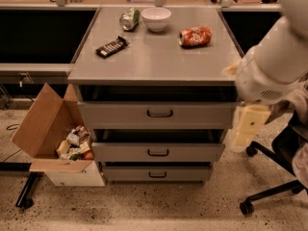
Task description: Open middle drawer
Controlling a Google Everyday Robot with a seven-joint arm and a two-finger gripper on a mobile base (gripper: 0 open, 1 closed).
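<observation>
The grey cabinet has three stacked drawer fronts. The middle drawer is of medium width, with a small dark loop handle at its centre and a dark gap above it. The wider top drawer is over it and the narrower bottom drawer under it. My white arm comes in from the right. My gripper, cream-coloured, hangs beside the cabinet's right edge, at the height of the top and middle drawers and apart from the handle.
On the cabinet top lie a white bowl, a green can, an orange crushed can and a black bar. An open cardboard box of rubbish stands at the left. A black office chair is at the right.
</observation>
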